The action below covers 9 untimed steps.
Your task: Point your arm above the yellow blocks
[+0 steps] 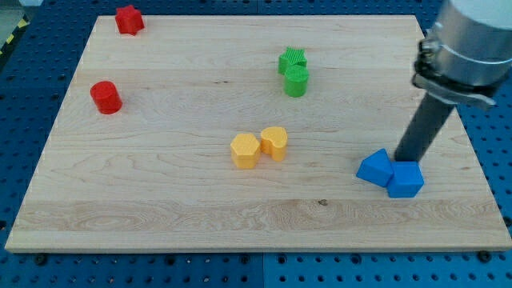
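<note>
The 2 yellow blocks sit touching side by side near the middle of the wooden board (160,200): a yellow hexagonal block (245,150) on the view's left and a yellow rounded block (274,142) just to its right and slightly higher. My tip (403,161) is well apart from them, far toward the view's right, and a little lower in the view. It rests right behind 2 blue blocks, a blue wedge-like block (375,168) and a blue angular block (406,179), which touch each other. There are no jaws on the arm; it ends in a plain dark rod, holding nothing. Above the yellow pair, toward the view's top, 2 green blocks touch: a green star-like block (292,59) and a green cylinder (297,81). A red cylinder (106,97) lies at the view's left, and a red star-like block (129,19) sits near the top left corner.
</note>
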Tool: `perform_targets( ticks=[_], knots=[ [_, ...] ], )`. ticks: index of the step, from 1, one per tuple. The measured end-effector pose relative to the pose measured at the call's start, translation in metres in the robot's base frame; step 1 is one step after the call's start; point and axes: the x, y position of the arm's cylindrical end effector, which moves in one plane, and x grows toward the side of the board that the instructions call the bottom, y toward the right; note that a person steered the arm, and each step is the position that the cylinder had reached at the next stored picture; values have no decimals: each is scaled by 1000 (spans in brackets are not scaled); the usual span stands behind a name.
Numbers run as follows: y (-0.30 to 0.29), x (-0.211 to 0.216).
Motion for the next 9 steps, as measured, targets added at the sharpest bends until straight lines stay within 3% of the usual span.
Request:
perform_targets(
  ticks=[1,3,6,9],
  knots=[
    [-2,-39],
    [-59,-68],
    [-71,-77],
    [-132,-93]
  ],
)
